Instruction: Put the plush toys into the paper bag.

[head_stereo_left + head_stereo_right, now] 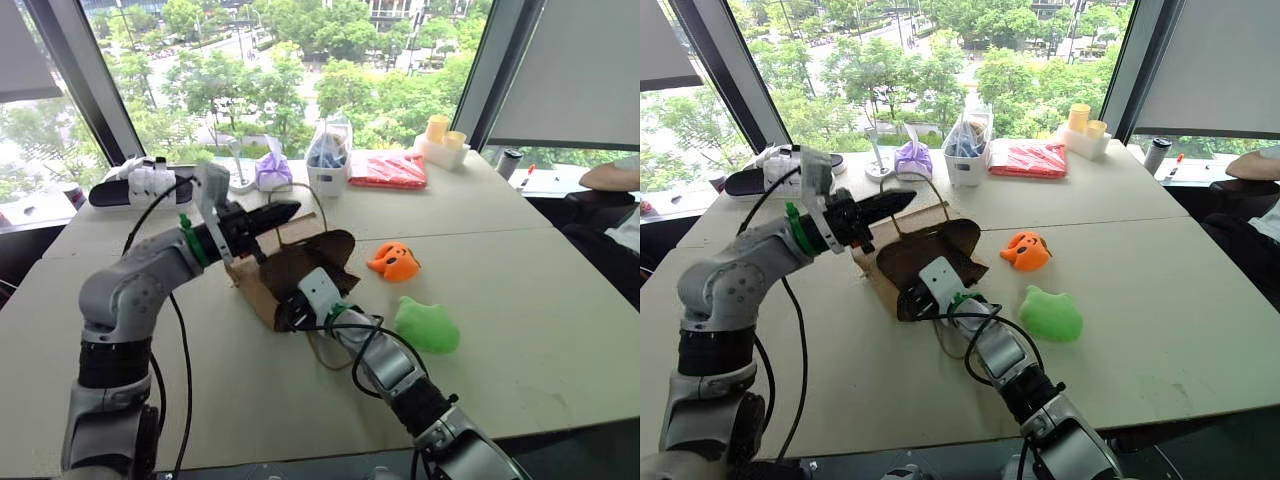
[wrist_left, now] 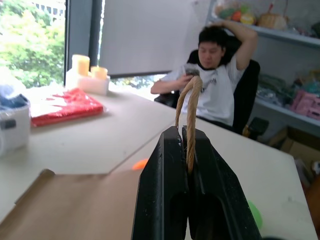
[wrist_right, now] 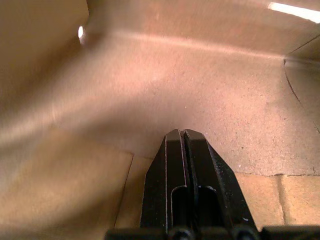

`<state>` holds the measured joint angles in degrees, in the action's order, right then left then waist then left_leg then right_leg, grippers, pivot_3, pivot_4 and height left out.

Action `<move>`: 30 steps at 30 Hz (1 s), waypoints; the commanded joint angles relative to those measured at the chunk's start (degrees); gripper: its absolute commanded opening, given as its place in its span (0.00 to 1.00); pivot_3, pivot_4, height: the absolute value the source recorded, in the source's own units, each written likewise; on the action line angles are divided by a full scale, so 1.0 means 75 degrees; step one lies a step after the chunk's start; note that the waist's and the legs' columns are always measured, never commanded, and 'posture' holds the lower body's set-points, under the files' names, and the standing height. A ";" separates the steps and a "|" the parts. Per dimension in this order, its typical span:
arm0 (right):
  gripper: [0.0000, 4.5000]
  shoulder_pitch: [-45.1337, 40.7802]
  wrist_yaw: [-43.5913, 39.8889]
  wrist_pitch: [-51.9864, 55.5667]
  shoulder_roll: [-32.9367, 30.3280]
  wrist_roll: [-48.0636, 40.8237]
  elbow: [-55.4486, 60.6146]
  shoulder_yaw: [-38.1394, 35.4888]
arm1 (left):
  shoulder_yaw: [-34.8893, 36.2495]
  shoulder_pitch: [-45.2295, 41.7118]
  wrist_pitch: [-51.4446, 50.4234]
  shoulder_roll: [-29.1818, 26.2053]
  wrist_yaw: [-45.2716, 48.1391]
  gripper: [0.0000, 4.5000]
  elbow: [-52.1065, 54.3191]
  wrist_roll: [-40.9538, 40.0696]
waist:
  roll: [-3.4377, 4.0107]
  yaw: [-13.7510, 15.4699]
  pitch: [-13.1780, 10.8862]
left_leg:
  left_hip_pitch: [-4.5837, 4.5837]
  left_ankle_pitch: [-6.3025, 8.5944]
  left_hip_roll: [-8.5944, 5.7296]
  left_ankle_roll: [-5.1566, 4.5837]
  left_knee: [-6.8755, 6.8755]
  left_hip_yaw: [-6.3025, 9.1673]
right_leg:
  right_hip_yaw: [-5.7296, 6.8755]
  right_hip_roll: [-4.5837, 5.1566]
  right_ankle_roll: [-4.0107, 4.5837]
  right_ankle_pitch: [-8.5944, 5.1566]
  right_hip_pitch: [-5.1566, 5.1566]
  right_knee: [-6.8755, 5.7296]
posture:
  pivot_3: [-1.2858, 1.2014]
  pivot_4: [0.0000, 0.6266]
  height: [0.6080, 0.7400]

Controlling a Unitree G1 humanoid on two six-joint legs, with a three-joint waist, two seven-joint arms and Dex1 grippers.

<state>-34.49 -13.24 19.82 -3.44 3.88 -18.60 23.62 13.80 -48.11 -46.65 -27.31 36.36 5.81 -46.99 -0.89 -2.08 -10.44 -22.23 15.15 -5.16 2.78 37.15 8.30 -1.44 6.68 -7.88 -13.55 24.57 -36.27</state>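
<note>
While the left tool (image 2: 186, 137) pinches the paper bag's (image 1: 290, 268) cord handle (image 2: 190, 100), the closed right tool (image 3: 182, 137) sits inside it.

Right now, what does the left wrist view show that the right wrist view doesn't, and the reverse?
Left wrist view: the left gripper shut on the brown kraft paper bag's beige cord handle, the pale tabletop, a red plastic packet and a seated person. Right wrist view: the shut right gripper inside the bag, its creased brown inner wall ahead. Shared: the paper bag and shut black fingers.
</note>
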 commanded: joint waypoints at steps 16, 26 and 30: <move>0.00 0.1140 -0.1320 0.2485 -0.1298 -0.0788 0.4658 -0.1571 | -0.0736 0.1960 0.0664 0.0559 -0.0164 0.01 0.1358 0.0194 | 0.0025 0.0007 0.0022 | -0.0023 0.0004 -0.0001 -0.0004 0.0004 -0.0012 | -0.0006 0.0009 -0.0005 0.0004 0.0028 -0.0002 | 0.52 0.24 1.00; 0.96 0.2654 -0.2217 0.4912 -0.3530 -0.1902 0.7836 -0.3423 | -0.0794 0.2300 0.0813 0.0692 -0.0165 0.00 0.1645 0.0085 | 0.0025 0.0182 0.0024 | -0.0011 0.0033 0.0001 -0.0055 0.0003 -0.0023 | -0.0004 0.0006 -0.0004 0.0004 0.0008 0.0013 | 0.52 0.24 1.00; 0.99 0.3487 -0.2281 0.5054 -0.3984 -0.1995 0.8020 -0.3669 | -0.0771 0.2256 0.0856 0.0680 -0.0146 0.00 0.1606 0.0104 | 0.0023 0.0200 0.0024 | -0.0007 0.0033 0.0002 -0.0057 0.0004 -0.0023 | -0.0001 0.0005 -0.0004 0.0004 -0.0001 0.0016 | 0.52 0.24 1.00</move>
<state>-9.87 -30.06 57.57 -32.35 -10.40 39.68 -2.82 7.44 -30.59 -41.69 -22.00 34.86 16.04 -45.68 -0.72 -0.58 -10.25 -22.28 15.41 -5.14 2.35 37.18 8.11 -1.45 6.73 -7.91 -13.51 24.55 -36.15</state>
